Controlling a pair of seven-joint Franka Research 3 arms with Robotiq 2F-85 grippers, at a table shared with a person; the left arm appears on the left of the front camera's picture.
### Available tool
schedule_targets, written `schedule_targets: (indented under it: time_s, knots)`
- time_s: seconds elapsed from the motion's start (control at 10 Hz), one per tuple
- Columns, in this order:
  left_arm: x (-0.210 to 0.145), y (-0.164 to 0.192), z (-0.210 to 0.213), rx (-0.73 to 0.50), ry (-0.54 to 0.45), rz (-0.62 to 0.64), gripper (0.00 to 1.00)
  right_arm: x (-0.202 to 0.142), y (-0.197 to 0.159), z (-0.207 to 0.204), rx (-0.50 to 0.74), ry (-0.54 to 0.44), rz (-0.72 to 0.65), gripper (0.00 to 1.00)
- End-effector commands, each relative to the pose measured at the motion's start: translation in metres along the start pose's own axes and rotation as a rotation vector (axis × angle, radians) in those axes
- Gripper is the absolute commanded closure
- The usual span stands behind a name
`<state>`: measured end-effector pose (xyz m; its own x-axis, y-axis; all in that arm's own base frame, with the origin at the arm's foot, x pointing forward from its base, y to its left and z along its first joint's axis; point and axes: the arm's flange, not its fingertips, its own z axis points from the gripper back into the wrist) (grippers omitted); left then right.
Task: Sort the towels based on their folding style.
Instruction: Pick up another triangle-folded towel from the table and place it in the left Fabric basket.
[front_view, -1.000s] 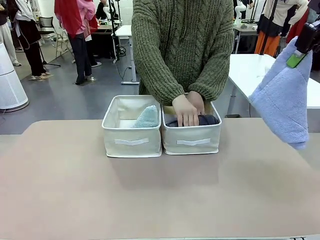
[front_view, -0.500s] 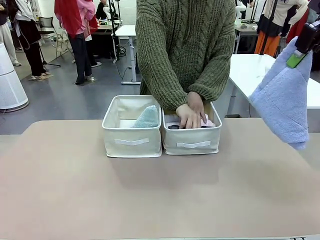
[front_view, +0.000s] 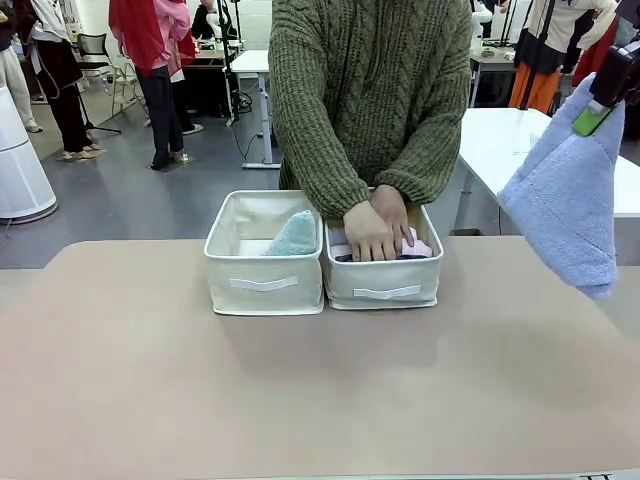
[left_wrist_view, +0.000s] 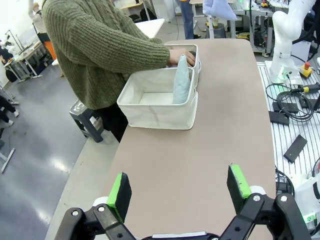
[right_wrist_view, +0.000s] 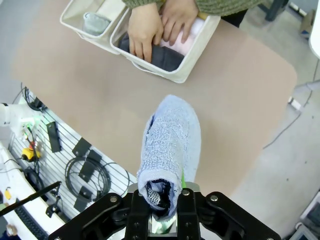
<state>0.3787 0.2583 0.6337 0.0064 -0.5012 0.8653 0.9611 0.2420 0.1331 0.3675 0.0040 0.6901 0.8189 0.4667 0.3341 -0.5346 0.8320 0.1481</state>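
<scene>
The right end effector (front_view: 596, 116) pinches a corner of the periwinkle blue towel (front_view: 565, 200), held high over the bench's (front_view: 320, 400) right end. Soft, light terry droops, so a folded corner looks the best hold. The left end effector (left_wrist_view: 180, 187) hovers open as a person's hands (front_view: 375, 225) press rolled towels (right_wrist_view: 165, 57) into a bin (front_view: 385, 290).

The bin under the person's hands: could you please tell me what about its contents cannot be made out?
- Front view: the person's hands and the bin wall hide most contents.
- Right wrist view: hands cover all but parts of a dark grey towel, a pale pink towel and a yellow towel; more beneath cannot be told.
- Left wrist view: the nearer bin hides its inside.
</scene>
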Motion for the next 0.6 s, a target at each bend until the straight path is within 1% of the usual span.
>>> schedule_targets:
  time_s: [0.0,0.5]
  knots:
    - [0.001,-0.0012,0.0011,0.005,-0.008,-0.004,0.0,-0.0019,-0.0003,0.001,0.001,0.004,0.019,0.82]
    - [0.001,-0.0012,0.0011,0.005,-0.008,-0.004,0.0,-0.0019,-0.0003,0.001,0.001,0.004,0.019,0.82]
